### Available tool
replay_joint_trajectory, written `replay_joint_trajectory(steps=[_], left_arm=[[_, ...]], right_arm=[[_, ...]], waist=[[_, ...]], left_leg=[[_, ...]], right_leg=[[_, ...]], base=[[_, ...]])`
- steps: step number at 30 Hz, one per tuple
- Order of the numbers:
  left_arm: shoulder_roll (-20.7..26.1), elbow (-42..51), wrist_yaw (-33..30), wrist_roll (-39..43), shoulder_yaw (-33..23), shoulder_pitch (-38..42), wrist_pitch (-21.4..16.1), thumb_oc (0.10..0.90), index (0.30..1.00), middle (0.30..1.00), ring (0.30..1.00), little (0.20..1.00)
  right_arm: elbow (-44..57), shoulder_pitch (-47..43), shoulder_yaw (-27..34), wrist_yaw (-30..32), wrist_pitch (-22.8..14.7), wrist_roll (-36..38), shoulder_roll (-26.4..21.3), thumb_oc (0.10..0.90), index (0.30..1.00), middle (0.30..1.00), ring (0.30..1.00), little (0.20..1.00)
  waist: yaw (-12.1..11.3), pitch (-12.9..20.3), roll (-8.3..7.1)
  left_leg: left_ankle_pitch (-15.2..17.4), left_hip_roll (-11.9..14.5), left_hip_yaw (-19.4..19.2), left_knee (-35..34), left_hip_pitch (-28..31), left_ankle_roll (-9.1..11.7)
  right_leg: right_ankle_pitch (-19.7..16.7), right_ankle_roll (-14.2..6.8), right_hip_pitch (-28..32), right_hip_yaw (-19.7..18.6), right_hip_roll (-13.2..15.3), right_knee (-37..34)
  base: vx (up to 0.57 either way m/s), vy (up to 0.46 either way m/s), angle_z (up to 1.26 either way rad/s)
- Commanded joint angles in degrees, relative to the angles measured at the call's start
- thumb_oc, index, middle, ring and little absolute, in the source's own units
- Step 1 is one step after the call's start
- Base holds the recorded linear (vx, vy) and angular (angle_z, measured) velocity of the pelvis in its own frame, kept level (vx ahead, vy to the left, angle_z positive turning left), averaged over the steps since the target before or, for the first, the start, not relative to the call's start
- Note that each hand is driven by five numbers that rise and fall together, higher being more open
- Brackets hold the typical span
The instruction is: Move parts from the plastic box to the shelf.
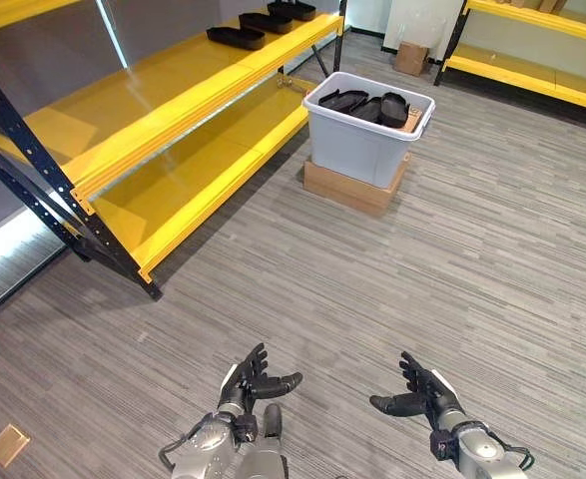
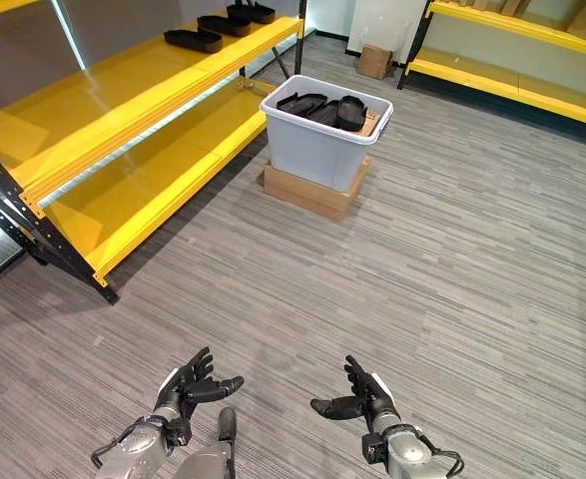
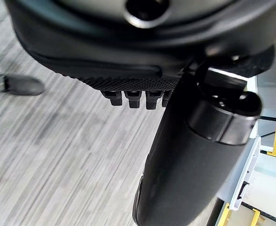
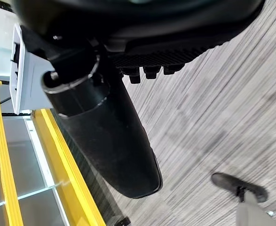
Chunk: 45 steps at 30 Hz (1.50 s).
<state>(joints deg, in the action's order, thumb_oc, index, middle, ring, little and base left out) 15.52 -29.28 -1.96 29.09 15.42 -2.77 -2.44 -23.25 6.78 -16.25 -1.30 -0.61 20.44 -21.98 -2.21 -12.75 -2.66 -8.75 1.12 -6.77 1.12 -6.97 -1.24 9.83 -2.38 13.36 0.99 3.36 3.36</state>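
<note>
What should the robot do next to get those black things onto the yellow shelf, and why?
Probably step toward the plastic box first. Both robot hands, left and right, are open, hold nothing and hover over the floor far short of the box. Black parts lie inside it, and a few already sit on the yellow shelf beside it. From here the hands likely cannot reach.

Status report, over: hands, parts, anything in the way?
Left hand and right hand open, empty. Parts in plastic box; some on shelf. Floor path unobstructed.

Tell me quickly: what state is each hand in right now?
Left hand: open, holding nothing.
Right hand: open, holding nothing.
</note>
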Motion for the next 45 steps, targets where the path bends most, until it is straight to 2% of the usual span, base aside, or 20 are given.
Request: replay_joint_trajectory(steps=[1, 4, 7, 9, 13, 15, 18, 21, 25, 28, 29, 30, 31, 32, 33, 35, 38, 41, 42, 45], left_arm=[[2.69, 6.99, -0.24, 2.16, -0.78, 3.09, -4.60, 0.900, 1.000, 1.000, 1.000, 1.000], [3.50, 7.75, -0.52, 1.23, -0.55, 2.93, -4.16, 0.900, 1.000, 1.000, 1.000, 1.000], [3.93, 7.25, -0.20, -0.20, -0.23, 2.79, -3.89, 0.900, 1.000, 1.000, 1.000, 1.000], [3.89, 6.99, -0.13, -0.54, -0.23, 2.80, -3.88, 0.900, 1.000, 1.000, 1.000, 1.000], [3.79, 6.23, 0.41, -0.28, -0.50, 3.17, -3.92, 0.900, 1.000, 1.000, 1.000, 1.000], [3.00, 5.23, 0.37, -0.13, -0.64, 3.56, -4.02, 0.900, 1.000, 1.000, 1.000, 1.000], [2.70, 4.71, 0.68, -0.73, -0.74, 4.07, -4.26, 0.900, 1.000, 1.000, 1.000, 1.000], [2.37, 4.32, 1.28, -1.26, -0.78, 4.02, -4.43, 0.900, 1.000, 1.000, 1.000, 1.000], [1.73, 3.98, 1.29, -2.10, -0.04, 4.53, -4.39, 0.900, 1.000, 1.000, 1.000, 1.000], [1.33, 4.21, 0.80, -1.38, -0.20, 4.62, -4.64, 0.900, 1.000, 1.000, 1.000, 1.000], [1.28, 4.57, 0.58, -0.75, -0.17, 5.05, -4.82, 0.900, 1.000, 1.000, 1.000, 1.000], [1.27, 4.57, 0.58, -0.74, -0.17, 5.06, -4.82, 0.900, 1.000, 1.000, 1.000, 1.000], [1.33, 4.72, 0.59, -0.35, -0.09, 5.31, -4.79, 0.900, 1.000, 1.000, 1.000, 1.000], [1.33, 4.73, 0.59, -0.35, -0.08, 5.31, -4.79, 0.900, 1.000, 1.000, 1.000, 1.000], [1.28, 5.07, 0.32, -0.22, -0.15, 5.11, -4.73, 0.900, 1.000, 1.000, 1.000, 1.000], [1.40, 5.40, 0.29, 0.20, -0.30, 4.83, -4.18, 0.900, 1.000, 1.000, 1.000, 1.000], [1.59, 5.73, 0.42, 0.26, -0.37, 4.41, -3.90, 0.900, 1.000, 1.000, 1.000, 1.000], [1.33, 5.62, 0.19, 0.21, -0.16, 4.04, -3.88, 0.900, 1.000, 1.000, 1.000, 1.000], [1.56, 6.19, 0.12, 0.34, -0.57, 3.13, -4.00, 0.900, 1.000, 1.000, 1.000, 1.000], [1.88, 6.04, 0.20, 0.32, -0.73, 2.57, -4.04, 0.900, 1.000, 1.000, 1.000, 1.000]], right_arm=[[6.33, -3.45, 0.30, -0.69, -4.02, 0.26, 0.47, 0.900, 1.000, 1.000, 1.000, 1.000], [6.71, -3.21, -0.05, -1.24, -3.89, 0.90, 1.57, 0.900, 1.000, 1.000, 1.000, 1.000], [7.77, -2.01, -0.02, -1.88, -3.83, 0.95, 1.69, 0.900, 1.000, 1.000, 1.000, 1.000], [7.84, -1.62, 0.10, -1.99, -3.85, 1.08, 1.61, 0.900, 1.000, 1.000, 1.000, 1.000], [8.50, -0.08, 0.95, -1.97, -3.89, 2.53, 1.48, 0.900, 1.000, 1.000, 1.000, 1.000], [8.69, 0.23, 1.59, -1.68, -4.05, 2.80, 1.30, 0.900, 1.000, 1.000, 1.000, 1.000], [8.71, 0.39, 1.84, -1.68, -3.77, 1.91, 1.60, 0.900, 1.000, 1.000, 1.000, 1.000], [8.70, 0.63, 2.33, -1.92, -3.54, 1.45, 1.38, 0.900, 1.000, 1.000, 1.000, 1.000], [8.28, 0.33, 2.36, -1.81, -3.82, 2.38, 0.54, 0.900, 1.000, 1.000, 1.000, 1.000], [8.57, -0.38, 1.84, -2.03, -4.04, 2.56, -0.35, 0.900, 1.000, 1.000, 1.000, 1.000], [9.14, -0.83, 1.38, -2.33, -4.35, 2.88, -1.17, 0.900, 1.000, 1.000, 1.000, 1.000], [9.13, -0.84, 1.38, -2.33, -4.36, 2.89, -1.18, 0.900, 1.000, 1.000, 1.000, 1.000], [8.91, -1.27, 1.37, -2.14, -4.44, 2.96, -1.88, 0.900, 1.000, 1.000, 1.000, 1.000], [8.91, -1.27, 1.38, -2.14, -4.44, 2.97, -1.88, 0.900, 1.000, 1.000, 1.000, 1.000], [8.99, -1.46, 1.21, -2.11, -4.55, 2.84, -2.41, 0.900, 1.000, 1.000, 1.000, 1.000], [9.38, -1.61, 1.20, -1.78, -4.65, 2.75, -3.07, 0.900, 1.000, 1.000, 1.000, 1.000], [9.46, -1.49, 1.27, -1.27, -4.65, 2.72, -3.37, 0.900, 1.000, 1.000, 1.000, 1.000], [9.16, -1.60, 1.39, -0.69, -4.58, 3.26, -3.58, 0.900, 1.000, 1.000, 1.000, 1.000], [8.98, -1.37, 1.09, -0.92, -4.56, 3.30, -3.40, 0.900, 1.000, 1.000, 1.000, 1.000], [8.54, -1.13, 0.86, -1.15, -4.57, 3.15, -3.15, 0.900, 1.000, 1.000, 1.000, 1.000]], waist=[[-2.67, 2.52, -1.02], [-1.54, 1.86, 0.51], [0.79, 0.36, 3.34], [1.72, -0.11, 3.56], [3.93, -1.21, 3.50], [5.00, -1.08, 2.53], [5.71, -1.39, 2.46], [5.77, -0.11, 2.05], [6.93, 2.37, 3.00], [7.13, 2.87, 4.22], [7.18, 3.01, 4.57], [7.24, 3.04, 4.59], [6.84, 3.00, 4.16], [6.85, 3.00, 4.18], [6.32, 3.00, 3.80], [5.58, 2.47, 2.67], [4.69, 1.47, 1.84], [2.82, -0.10, 0.88], [1.67, -0.46, 0.51], [1.04, -0.42, 0.59]], left_leg=[[7.06, 2.75, 2.03, 8.52, -3.89, 2.69], [9.58, 0.56, 1.66, 6.43, 1.87, -0.46], [10.08, 0.64, 2.01, 3.02, 7.04, -1.37], [10.18, 0.07, 2.72, 1.92, 8.83, -1.40], [11.93, -1.83, 4.19, 0.48, 13.26, -1.18], [13.96, -3.03, 5.39, -0.70, 16.31, 0.03], [16.44, -2.14, 6.43, -1.39, 19.91, 1.66], [18.90, -0.97, 6.74, -1.26, 24.71, 3.30], [18.54, 2.88, 7.94, 1.44, 27.54, 5.65], [14.37, 4.93, 8.84, 4.23, 27.01, 7.12], [8.52, 6.27, 9.75, 8.93, 25.22, 8.46], [8.54, 6.30, 9.81, 8.97, 25.16, 8.48], [4.18, 6.77, 10.29, 14.20, 22.81, 9.12], [4.24, 6.79, 10.31, 14.30, 22.75, 9.13], [-0.96, 7.07, 9.68, 20.85, 20.67, 9.78], [-4.67, 8.06, 7.29, 30.50, 16.35, 9.54], [-4.12, 9.53, 4.41, 36.83, 13.06, 7.58], [1.82, 5.38, 4.16, 40.04, 3.35, 6.27], [4.89, 4.64, 3.42, 35.64, -1.47, 5.41], [5.31, 5.30, 3.45, 24.74, -2.26, 5.11]], right_leg=[[-9.30, -3.47, -2.30, 0.50, 3.70, 7.30], [-21.93, -5.87, -11.42, -0.51, 2.82, 27.24], [-21.02, -5.90, -19.12, 1.83, 0.25, 36.35], [-19.32, -5.65, -22.01, 2.00, -0.55, 37.11], [-17.51, -4.07, -26.31, 3.92, 0.01, 26.18], [-18.72, -4.52, -27.19, 4.31, 2.64, 8.58], [-21.69, -6.08, -26.55, 3.51, 5.54, -2.34], [-23.42, -7.23, -24.73, 6.35, 6.36, -4.74], [-22.51, -5.53, -22.90, 6.84, 3.58, -1.92], [-19.75, -3.92, -23.15, 7.72, 1.62, 0.71], [-17.75, -2.23, -22.27, 7.55, -0.18, 1.51], [-17.72, -2.21, -22.29, 7.61, -0.19, 1.53], [-15.81, -0.87, -20.63, 7.10, -1.64, 1.42], [-15.80, -0.86, -20.63, 7.12, -1.65, 1.42], [-14.35, 0.54, -18.53, 6.97, -2.73, 0.72], [-12.82, 2.25, -15.57, 6.30, -3.31, -0.53], [-11.86, 3.71, -12.94, 5.18, -4.00, -1.52], [-11.18, 3.63, -9.70, 3.38, -3.61, -2.74], [-10.61, 3.32, -8.09, 2.27, -3.70, -3.03], [-9.30, 2.82, -6.48, 1.57, -3.87, -2.78]], base=[[0.25, 0.210, -0.16], [0.31, 0.319, -0.08], [0.25, 0.235, 0.27], [0.21, 0.122, 0.24], [0.35, 0.056, 0.28], [0.34, -0.080, 0.33], [0.42, -0.140, 0.37], [0.39, -0.136, 0.27], [0.47, -0.209, 0.48], [0.30, -0.184, 0.25], [0.22, -0.156, -0.07], [0.43, -0.307, -0.10], [0.21, -0.155, -0.15], [0.45, -0.313, -0.21], [0.32, -0.247, -0.16], [0.35, -0.305, -0.17], [0.20, -0.181, -0.20], [0.22, -0.083, -0.20], [0.19, -0.032, -0.05], [0.26, 0.034, -0.58]])
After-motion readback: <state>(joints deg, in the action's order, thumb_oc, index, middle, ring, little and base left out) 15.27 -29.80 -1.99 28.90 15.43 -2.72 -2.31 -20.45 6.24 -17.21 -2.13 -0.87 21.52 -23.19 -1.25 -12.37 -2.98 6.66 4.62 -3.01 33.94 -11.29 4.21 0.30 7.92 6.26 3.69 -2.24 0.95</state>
